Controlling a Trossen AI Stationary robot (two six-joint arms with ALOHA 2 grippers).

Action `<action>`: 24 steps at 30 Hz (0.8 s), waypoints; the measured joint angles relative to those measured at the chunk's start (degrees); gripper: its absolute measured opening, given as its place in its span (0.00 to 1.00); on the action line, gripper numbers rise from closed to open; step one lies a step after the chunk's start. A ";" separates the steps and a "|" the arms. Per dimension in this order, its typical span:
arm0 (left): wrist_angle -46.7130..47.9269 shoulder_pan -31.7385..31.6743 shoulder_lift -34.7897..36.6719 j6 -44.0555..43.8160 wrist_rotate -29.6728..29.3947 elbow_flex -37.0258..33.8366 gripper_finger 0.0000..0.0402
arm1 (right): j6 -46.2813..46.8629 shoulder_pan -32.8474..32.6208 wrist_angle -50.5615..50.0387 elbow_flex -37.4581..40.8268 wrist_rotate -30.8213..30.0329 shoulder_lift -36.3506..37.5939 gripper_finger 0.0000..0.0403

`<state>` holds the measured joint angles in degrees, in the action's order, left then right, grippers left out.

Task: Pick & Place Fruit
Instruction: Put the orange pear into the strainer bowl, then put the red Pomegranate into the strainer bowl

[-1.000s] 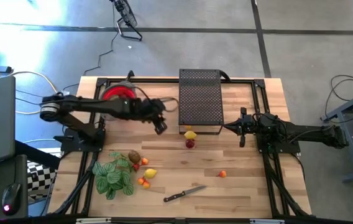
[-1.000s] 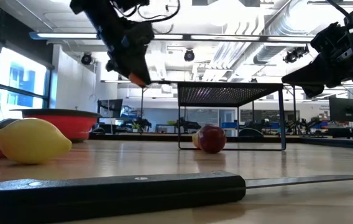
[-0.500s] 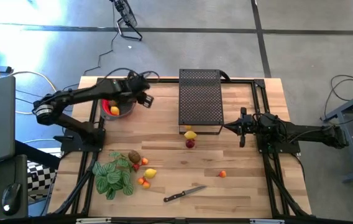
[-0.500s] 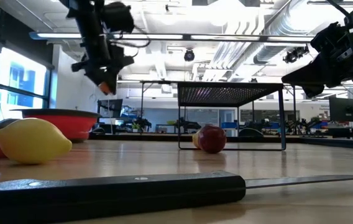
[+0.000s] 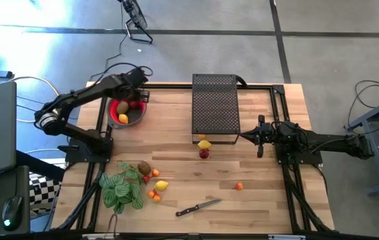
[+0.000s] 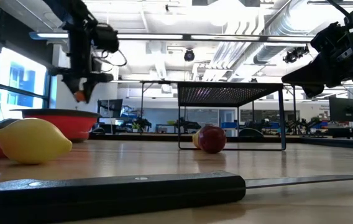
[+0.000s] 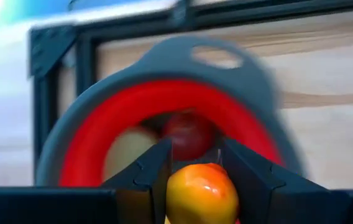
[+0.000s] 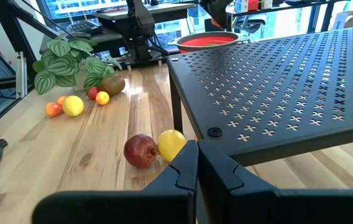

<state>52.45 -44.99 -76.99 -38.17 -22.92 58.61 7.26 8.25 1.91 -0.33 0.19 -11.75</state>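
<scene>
My left gripper (image 5: 136, 98) hangs over the red bowl (image 5: 113, 115) at the table's far left and is shut on a small orange fruit (image 7: 200, 193). The low view shows that fruit (image 6: 79, 95) above the bowl's rim (image 6: 58, 114). A dark red apple (image 7: 189, 129) and a yellow lemon (image 7: 128, 152) lie in the bowl. My right gripper (image 5: 259, 137) waits shut at the right, near the black rack (image 5: 215, 107). A lemon (image 5: 205, 145) and an apple (image 5: 204, 154) rest on the table by the rack's near edge. My left gripper pinches the small orange fruit (image 7: 200, 193) between its two fingers (image 7: 155, 174), one on each side. The fingers come from above, pointing down. The fruit is lifted clear, above the bowl's opening.
More fruit lies near the green striped plant (image 5: 123, 190): a kiwi (image 5: 144, 168), a lemon (image 5: 161, 186) and tiny orange ones (image 5: 153, 195). Another orange one (image 5: 239, 187) sits alone. A black-handled knife (image 5: 197, 208) lies near the table's near edge.
My left gripper has swung from beside the rack toward the table's far left and now hangs over the red bowl. It has stayed shut on the small orange fruit, carrying it clear of the table.
</scene>
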 joint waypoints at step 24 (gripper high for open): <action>-0.02 -2.99 0.00 -2.18 2.93 -4.59 0.52 | -0.01 0.00 0.00 -0.01 0.00 0.00 0.00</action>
<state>52.42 -47.99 -76.99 -40.36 -19.99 54.02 7.25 8.25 1.91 -0.34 0.19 -11.75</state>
